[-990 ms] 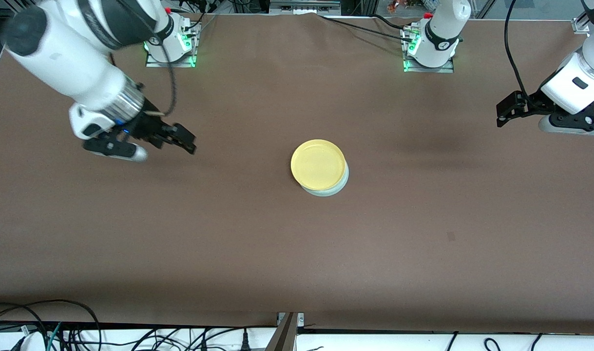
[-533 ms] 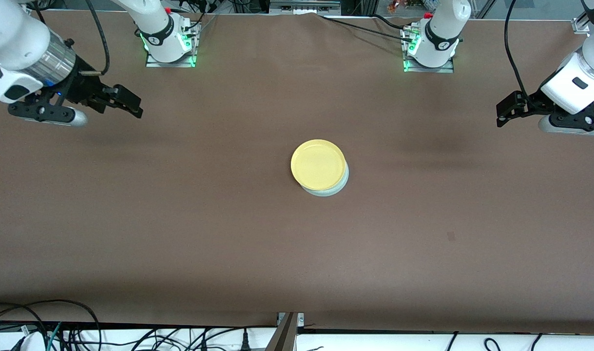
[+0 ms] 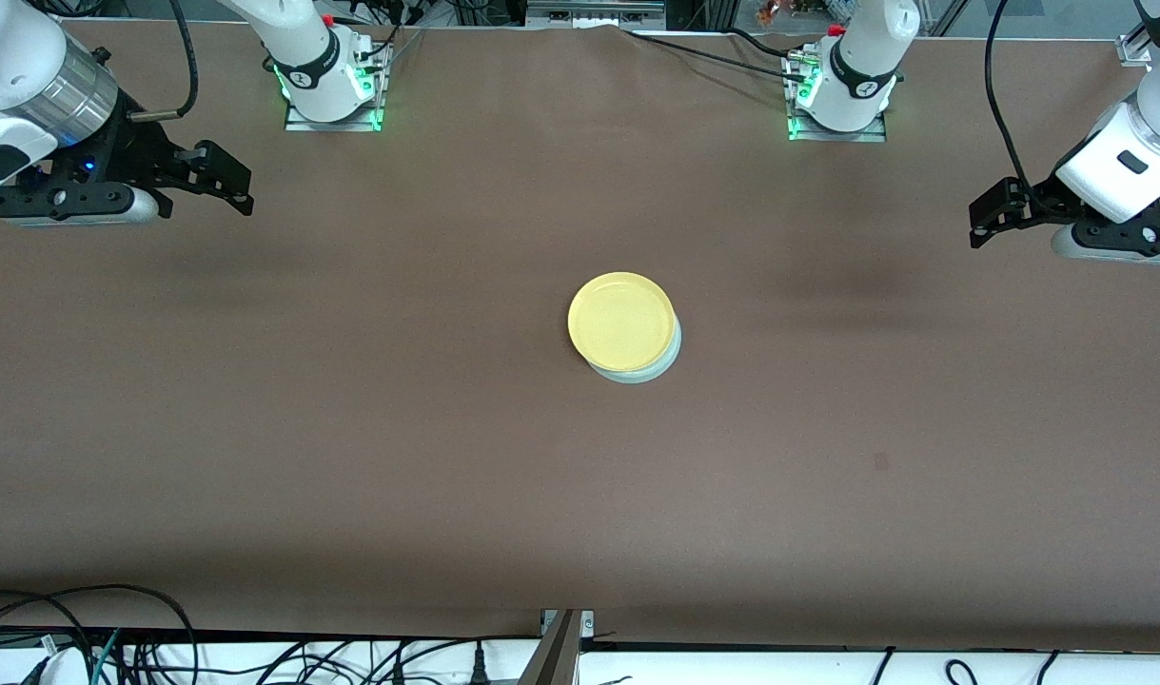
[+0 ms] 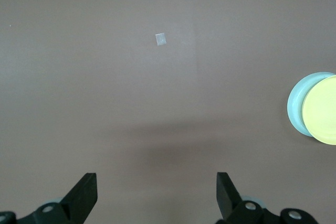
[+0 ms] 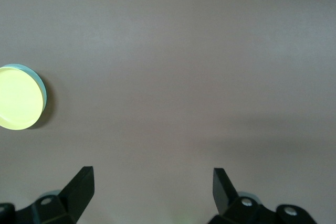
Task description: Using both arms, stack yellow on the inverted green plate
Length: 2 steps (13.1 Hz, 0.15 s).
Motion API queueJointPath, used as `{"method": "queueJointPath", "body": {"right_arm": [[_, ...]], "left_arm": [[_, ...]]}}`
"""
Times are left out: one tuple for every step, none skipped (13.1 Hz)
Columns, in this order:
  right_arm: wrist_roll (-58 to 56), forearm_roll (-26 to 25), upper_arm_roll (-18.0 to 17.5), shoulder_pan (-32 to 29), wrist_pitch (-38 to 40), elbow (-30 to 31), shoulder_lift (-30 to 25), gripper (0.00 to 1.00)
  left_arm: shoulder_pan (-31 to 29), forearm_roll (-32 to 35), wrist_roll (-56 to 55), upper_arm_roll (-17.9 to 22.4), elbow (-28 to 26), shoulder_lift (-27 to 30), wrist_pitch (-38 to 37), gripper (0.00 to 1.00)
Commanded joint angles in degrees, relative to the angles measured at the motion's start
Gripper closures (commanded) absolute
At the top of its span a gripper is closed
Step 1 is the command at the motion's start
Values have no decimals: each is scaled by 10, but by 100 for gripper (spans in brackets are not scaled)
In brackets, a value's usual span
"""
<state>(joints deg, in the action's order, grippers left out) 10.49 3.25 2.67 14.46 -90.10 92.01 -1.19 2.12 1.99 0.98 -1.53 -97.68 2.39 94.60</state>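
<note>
Since the earlier frames, the right gripper [image 3: 227, 183] has withdrawn from over the middle of the table toward the right arm's end and now hangs raised there; the left gripper [image 3: 987, 217] and both plates have not moved.

Two plates, two grippers, one table. Nearest the front camera lies bare brown table [image 3: 580, 495] with one small pale mark [image 3: 880, 461], also seen in the left wrist view [image 4: 160, 39]. At mid-table the two plates form a single stack: the yellow plate [image 3: 621, 321] rests rim-up on the green plate [image 3: 658, 366], which lies flat on the table. The yellow plate sits slightly off centre, so a crescent of the green one shows along the edge nearer the front camera and toward the left arm's end.

The stack lies between the two grippers and well apart from each; neither touches it. The right gripper's fingers [image 5: 79, 184] are spread wide and empty, with the stack [image 5: 21, 103] seen ahead and off to one side of them. The left gripper waits over the left arm's end of the table, its fingers [image 4: 84, 195] likewise spread wide and holding nothing, with the yellow plate [image 4: 321, 109] and the green rim [image 4: 296, 103] at the edge of its wrist view.

Farthest from the front camera stand the two arm bases [image 3: 330, 90] [image 3: 838, 100], each showing green lights.
</note>
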Motion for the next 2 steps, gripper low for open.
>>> {"method": "queueJointPath", "body": {"right_arm": [[-12, -10, -10, -9, 12, -10, -2, 0], [-11, -10, -11, -9, 12, -11, -2, 0]], "left_arm": [[0, 4, 4, -1, -4, 5, 4, 0], [0, 4, 4, -1, -3, 5, 4, 0]]}}
